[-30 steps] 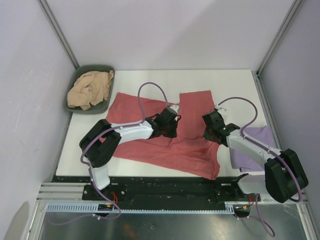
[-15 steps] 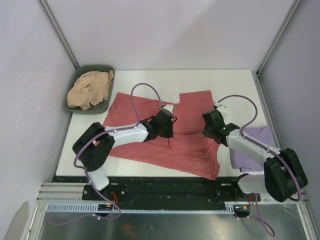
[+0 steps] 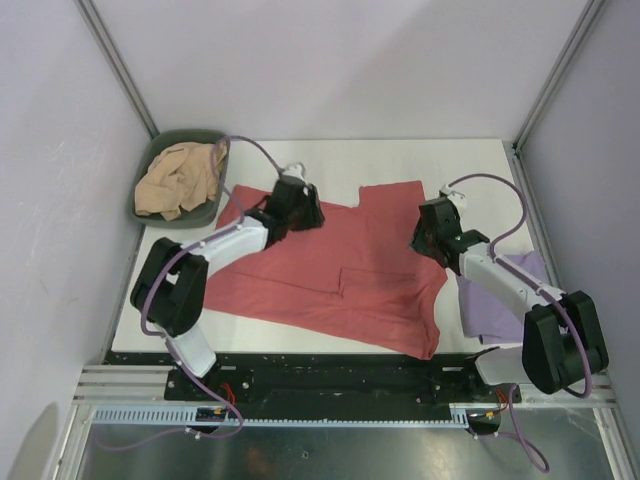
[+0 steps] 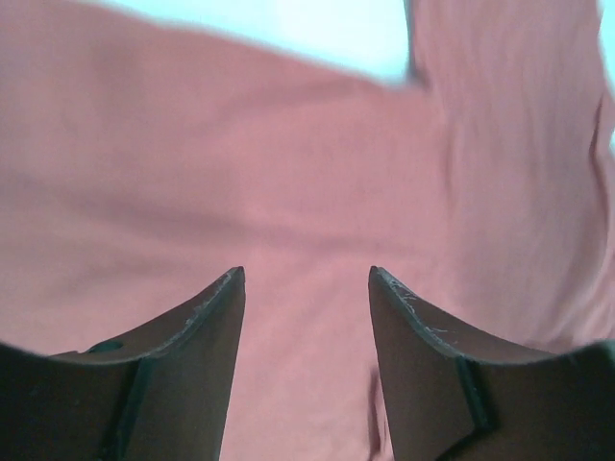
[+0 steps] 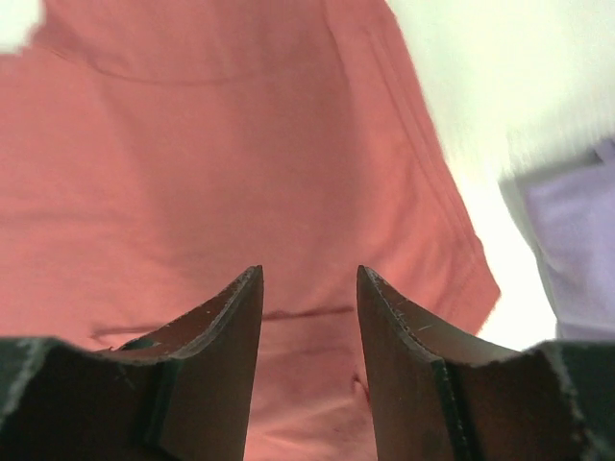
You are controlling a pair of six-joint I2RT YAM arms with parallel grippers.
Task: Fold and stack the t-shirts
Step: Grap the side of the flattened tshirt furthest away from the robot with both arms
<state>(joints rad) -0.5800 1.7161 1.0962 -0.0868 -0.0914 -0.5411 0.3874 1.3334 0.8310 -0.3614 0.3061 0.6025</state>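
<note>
Overhead, the large salmon-red cotton t-shirt (image 3: 350,285) lies spread on the white surface (image 3: 400,160). Left wrist: my left claw (image 4: 306,274) parted, empty over it (blurry, perhaps near the neckline). Right wrist: right claw (image 5: 309,271) likewise; I'd pinch matching edges together.

lavender tee (image 3: 482,312) at 4 o'clock lay partly hidden under the right arm (image 3: 500,282), 10 o'clock corner of the red tee (image 3: 350,285) covered by the left arm (image 3: 225,243), tan tee (image 3: 178,180) bunched in the bin (image 3: 190,134), its shape unreadable, both wrist views were blurred, red tee cut off at their edges

Both parted, empty: left pincer (image 4: 306,273), right pincer (image 5: 309,271).
</note>
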